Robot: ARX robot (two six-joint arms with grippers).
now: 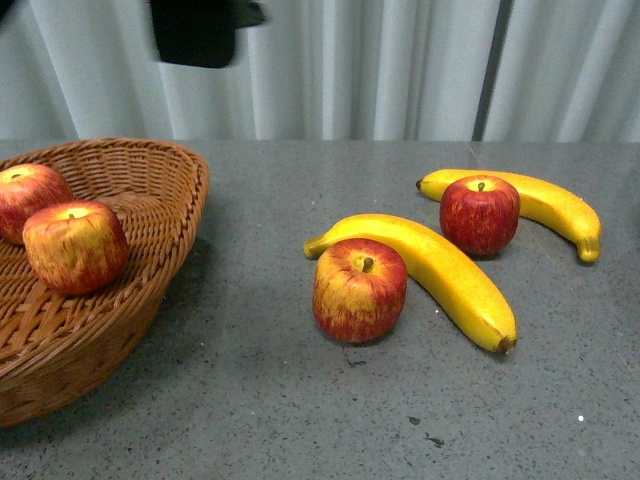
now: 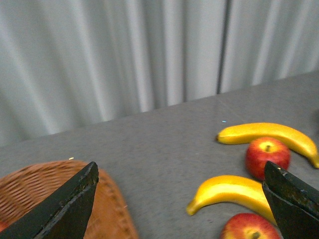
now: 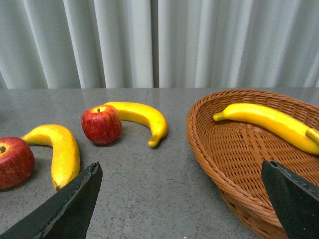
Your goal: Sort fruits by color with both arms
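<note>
A grey table fills the lower front view. At its left, a basket holds two apples. Only the right wrist view shows a second basket, with a banana inside. Two bananas and two loose apples lie right of middle on the table. The left gripper and right gripper both gape wide, holding nothing.

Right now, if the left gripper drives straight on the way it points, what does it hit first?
Probably nothing: the left gripper faces bare table between the basket and the nearer banana, then the curtain. Depth unclear.
</note>
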